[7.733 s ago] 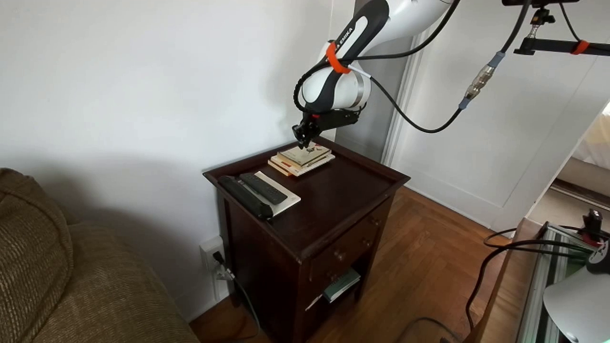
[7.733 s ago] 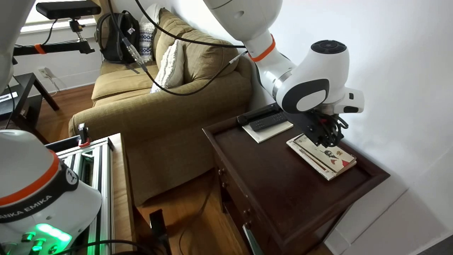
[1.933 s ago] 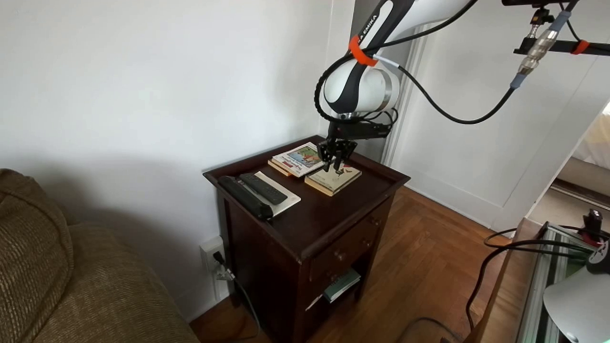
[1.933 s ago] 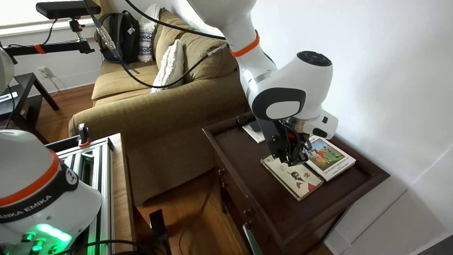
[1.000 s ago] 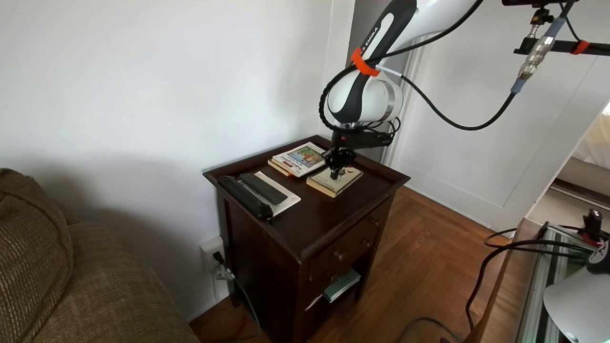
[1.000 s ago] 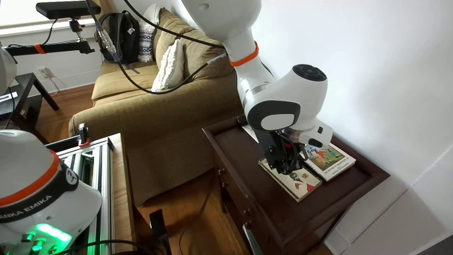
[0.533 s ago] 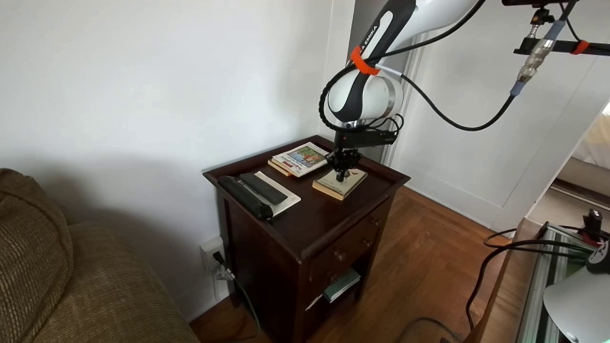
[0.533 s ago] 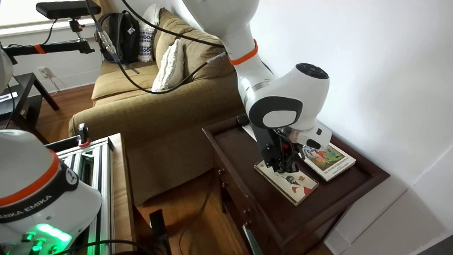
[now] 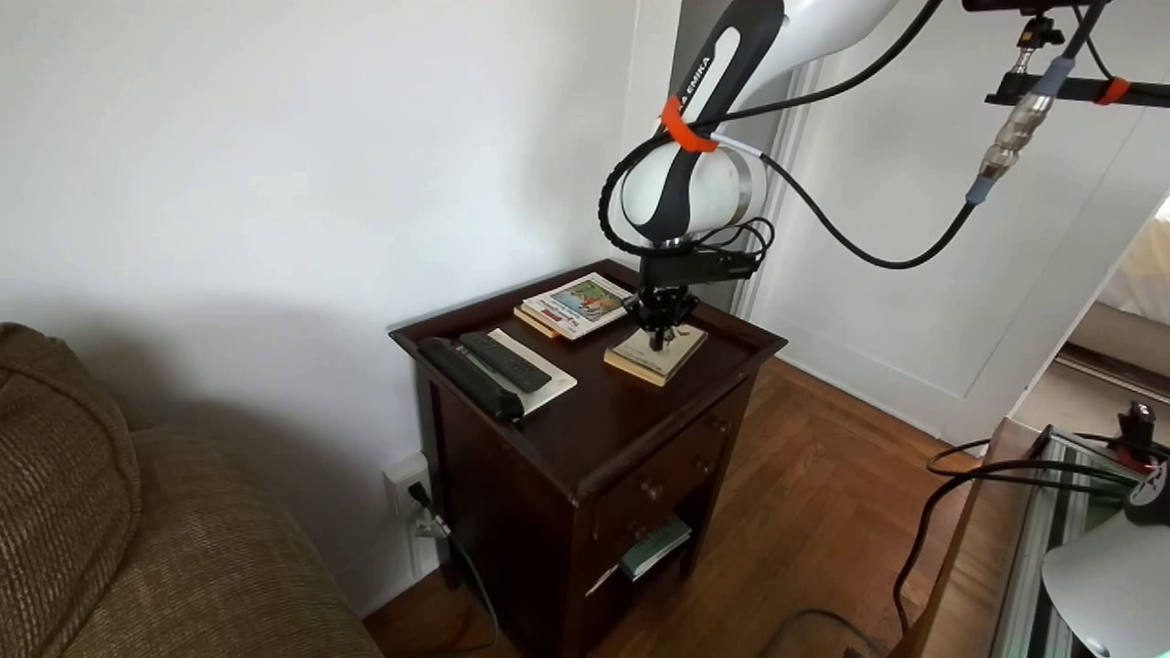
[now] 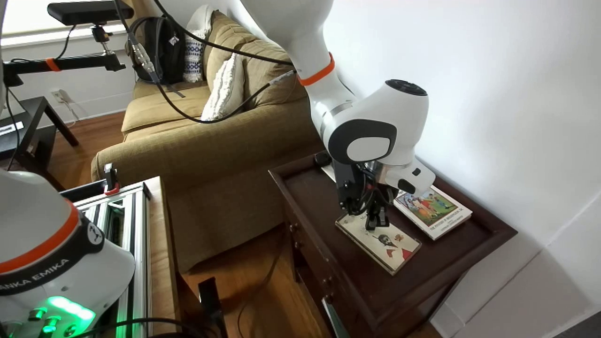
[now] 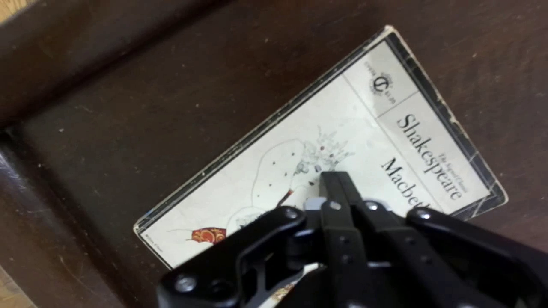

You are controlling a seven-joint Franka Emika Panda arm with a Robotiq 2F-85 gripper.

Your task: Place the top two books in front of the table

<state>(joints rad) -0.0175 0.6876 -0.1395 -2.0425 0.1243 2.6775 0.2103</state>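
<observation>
The cream book marked "Macbeth" lies flat on the table, between its middle and the corner where the edge above the drawer meets the edge away from the sofa. The claw points down over the cover, fingers together; whether they touch it I cannot tell. A white book with a colour picture lies just beside, nearer the edge along the wall.

In an exterior view, the window is washed white and glare is emitted by a green light. A soft shadow is cast on the wall beside the sofa. In the wrist view, the worktop is rendered dark and the end effector slightly blurred.
</observation>
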